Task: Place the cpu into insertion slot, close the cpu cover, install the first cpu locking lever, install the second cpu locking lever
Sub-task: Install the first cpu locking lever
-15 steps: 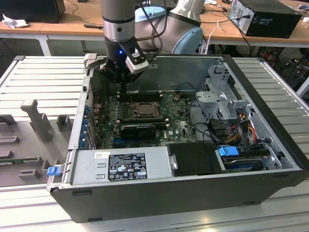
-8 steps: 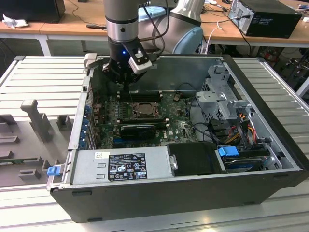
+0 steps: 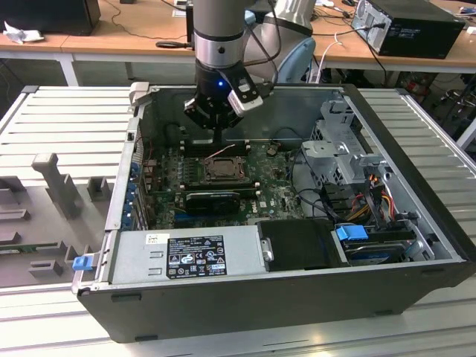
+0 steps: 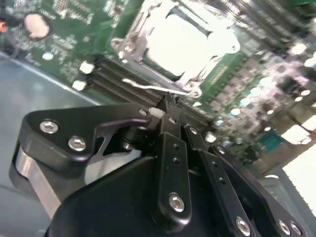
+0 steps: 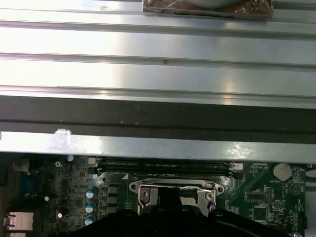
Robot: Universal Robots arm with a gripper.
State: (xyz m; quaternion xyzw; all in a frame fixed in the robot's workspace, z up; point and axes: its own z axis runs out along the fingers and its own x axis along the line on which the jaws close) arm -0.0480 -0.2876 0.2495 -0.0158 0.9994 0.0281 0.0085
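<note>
Tool point(image 4: 165, 111) fingers pinched together, holding nothing, tips at lever point(image 4: 158, 89) beside cpu cover point(image 4: 129, 42).

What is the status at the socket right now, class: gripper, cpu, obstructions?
Gripper shut, tips at socket edge by a wire lever. Cpu seated, cpu cover down around it. Nothing in the way.

I see my pincer point(image 3: 213, 137) hanging low inside the open computer case point(image 3: 297, 297), just above the insertion slot point(image 3: 221, 168) on the green circuit board point(image 3: 271, 195); the case rests on the ribbed metal worktop point(image 3: 67, 126).
</note>
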